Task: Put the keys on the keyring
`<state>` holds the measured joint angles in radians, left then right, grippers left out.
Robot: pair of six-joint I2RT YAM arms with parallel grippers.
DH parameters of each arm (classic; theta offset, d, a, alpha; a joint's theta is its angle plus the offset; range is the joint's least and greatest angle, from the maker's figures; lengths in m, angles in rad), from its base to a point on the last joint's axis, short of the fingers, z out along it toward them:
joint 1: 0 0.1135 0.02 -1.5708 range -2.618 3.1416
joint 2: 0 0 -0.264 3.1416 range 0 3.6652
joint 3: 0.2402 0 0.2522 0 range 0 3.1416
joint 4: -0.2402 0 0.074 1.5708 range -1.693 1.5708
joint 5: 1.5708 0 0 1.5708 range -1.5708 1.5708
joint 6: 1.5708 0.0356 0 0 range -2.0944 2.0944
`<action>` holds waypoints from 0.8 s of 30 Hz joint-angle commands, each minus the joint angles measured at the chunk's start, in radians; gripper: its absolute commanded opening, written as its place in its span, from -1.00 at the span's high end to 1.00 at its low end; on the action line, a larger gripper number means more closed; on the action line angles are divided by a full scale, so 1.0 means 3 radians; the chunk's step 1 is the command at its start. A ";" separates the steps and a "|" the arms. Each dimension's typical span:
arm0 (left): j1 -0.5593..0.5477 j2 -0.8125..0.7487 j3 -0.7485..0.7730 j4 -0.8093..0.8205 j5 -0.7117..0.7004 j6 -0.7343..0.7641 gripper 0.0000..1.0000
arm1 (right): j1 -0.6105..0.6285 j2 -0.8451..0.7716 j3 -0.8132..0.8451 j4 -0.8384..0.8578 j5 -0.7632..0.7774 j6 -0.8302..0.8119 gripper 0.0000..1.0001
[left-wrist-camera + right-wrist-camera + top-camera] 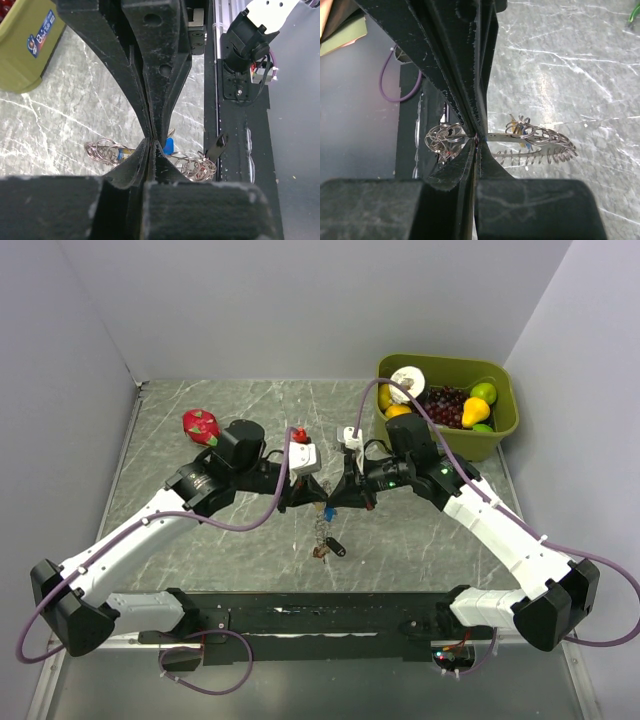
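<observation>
Both grippers meet tip to tip over the table's middle. My left gripper (312,503) is shut, with a blue-tagged key (328,512) right at its tips; the tag also shows in the left wrist view (169,146) beside my shut left gripper (152,142). My right gripper (342,502) is shut on the keyring (530,136), a flat metal band seen edge-on and strung with small rings, at its pinch (476,137). A chain of rings (321,535) hangs below, with a black fob (335,548) at its end. A second blue tag (125,155) sits among the rings.
A green bin (505,425) with toy fruit stands at the back right. A red dragon fruit (201,424) lies at the back left and a small red piece (299,433) sits behind the left wrist. The black rail (300,615) runs along the near edge.
</observation>
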<state>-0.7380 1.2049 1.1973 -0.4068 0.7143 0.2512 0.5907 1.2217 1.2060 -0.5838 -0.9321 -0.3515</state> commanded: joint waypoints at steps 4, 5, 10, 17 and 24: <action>0.0026 0.0044 0.0136 0.0041 0.0124 0.0027 0.98 | -0.0011 -0.0293 -0.0032 0.0468 -0.0017 0.0164 1.00; 0.0031 0.0003 0.0105 0.0103 0.0124 -0.0049 0.98 | -0.0006 -0.0304 -0.0047 0.0504 0.0028 0.0225 0.98; 0.0026 -0.0328 -0.0354 0.0843 -0.0069 -0.0417 0.98 | -0.0011 -0.0503 -0.0195 0.0764 0.0294 0.0430 0.01; 0.0031 -0.0943 -0.1320 0.2590 -0.0617 -0.1163 0.98 | -0.0072 -0.0815 -0.0466 0.1296 0.0755 0.0813 -0.61; 0.0031 -0.1230 -0.2170 0.4406 -0.0734 -0.1747 0.98 | -0.0113 -0.0769 -0.0533 0.1638 0.0173 0.0952 -0.59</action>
<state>-0.7319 0.8646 0.6186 0.4217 0.5426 -0.1246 0.5644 0.9909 1.0695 -0.2222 -0.7811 -0.1120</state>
